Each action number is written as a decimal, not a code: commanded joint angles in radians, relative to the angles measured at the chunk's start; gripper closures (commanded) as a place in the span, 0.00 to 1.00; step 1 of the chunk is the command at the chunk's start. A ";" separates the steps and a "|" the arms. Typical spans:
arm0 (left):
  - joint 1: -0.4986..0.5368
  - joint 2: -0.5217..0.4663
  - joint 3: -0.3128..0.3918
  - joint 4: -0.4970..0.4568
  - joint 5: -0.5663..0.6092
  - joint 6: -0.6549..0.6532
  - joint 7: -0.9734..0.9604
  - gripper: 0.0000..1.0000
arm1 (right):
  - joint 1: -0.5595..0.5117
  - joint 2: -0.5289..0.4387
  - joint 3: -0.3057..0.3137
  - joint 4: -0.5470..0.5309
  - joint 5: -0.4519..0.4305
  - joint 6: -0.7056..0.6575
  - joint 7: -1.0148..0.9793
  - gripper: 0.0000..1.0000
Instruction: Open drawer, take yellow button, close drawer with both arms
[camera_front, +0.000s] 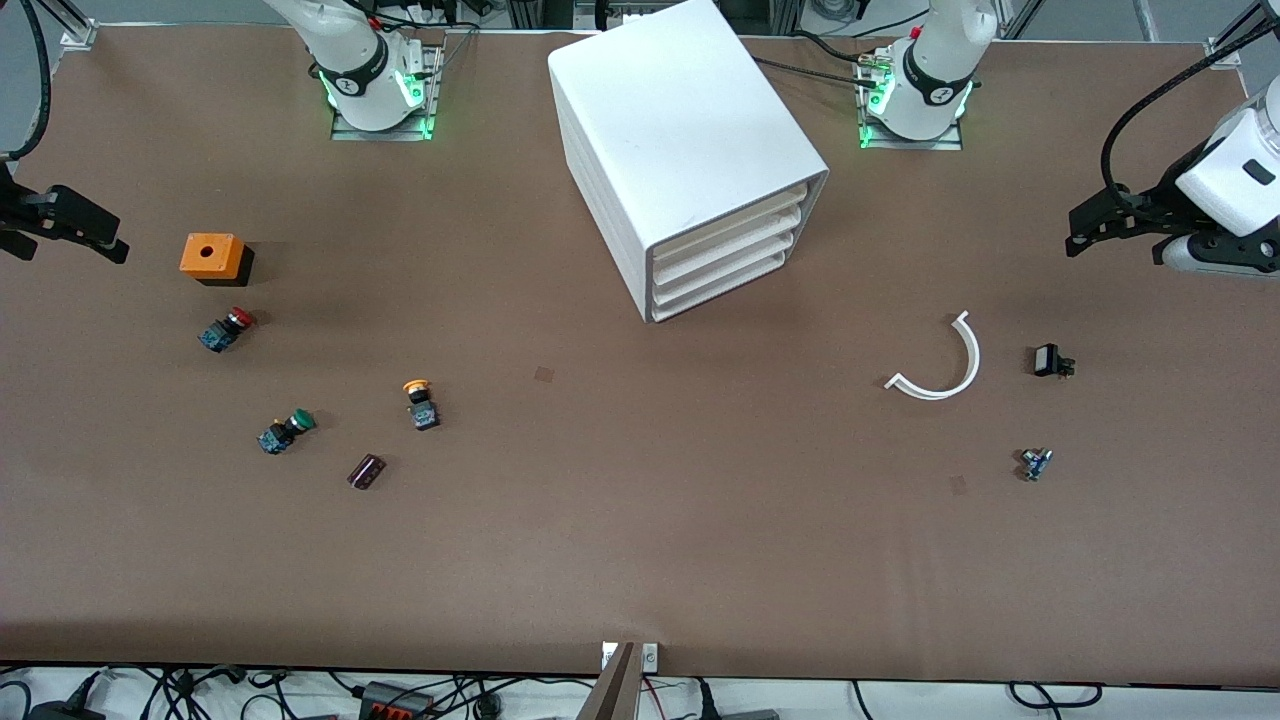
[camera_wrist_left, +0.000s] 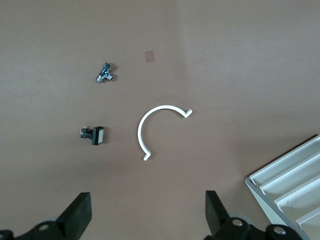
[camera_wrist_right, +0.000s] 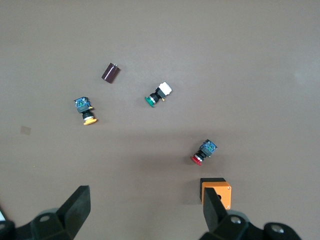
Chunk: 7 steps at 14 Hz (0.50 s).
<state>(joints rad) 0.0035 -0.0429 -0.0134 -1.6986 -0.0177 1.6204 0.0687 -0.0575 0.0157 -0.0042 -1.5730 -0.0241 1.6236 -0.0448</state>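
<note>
The white four-drawer cabinet (camera_front: 690, 140) stands at the table's middle, near the arms' bases; all four drawers (camera_front: 725, 260) sit flush and shut. A corner of the drawers shows in the left wrist view (camera_wrist_left: 290, 185). The orange-yellow-capped button (camera_front: 420, 400) lies on the table toward the right arm's end, also in the right wrist view (camera_wrist_right: 87, 112). My right gripper (camera_front: 105, 235) (camera_wrist_right: 145, 212) is open and empty, up over that end of the table by the orange box. My left gripper (camera_front: 1072, 232) is open and empty over the left arm's end (camera_wrist_left: 148, 215).
A red-capped button (camera_front: 227, 328), a green-capped button (camera_front: 285, 430), an orange box (camera_front: 212, 257) and a dark maroon part (camera_front: 366, 471) lie around the button. A white curved strip (camera_front: 940, 365), a black part (camera_front: 1050, 360) and a small metal part (camera_front: 1036, 463) lie toward the left arm's end.
</note>
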 joint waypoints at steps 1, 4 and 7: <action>-0.002 -0.006 0.006 0.005 -0.001 -0.027 0.003 0.00 | -0.015 -0.023 0.015 -0.030 -0.013 0.009 0.009 0.00; -0.002 -0.008 0.001 0.008 -0.001 -0.027 -0.001 0.00 | -0.013 -0.025 0.015 -0.032 -0.011 0.009 0.014 0.00; -0.002 -0.008 -0.002 0.007 -0.001 -0.028 -0.001 0.00 | -0.010 -0.017 0.016 -0.032 -0.010 0.010 0.014 0.00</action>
<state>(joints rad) 0.0033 -0.0428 -0.0143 -1.6987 -0.0177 1.6092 0.0687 -0.0580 0.0157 -0.0036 -1.5781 -0.0241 1.6236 -0.0446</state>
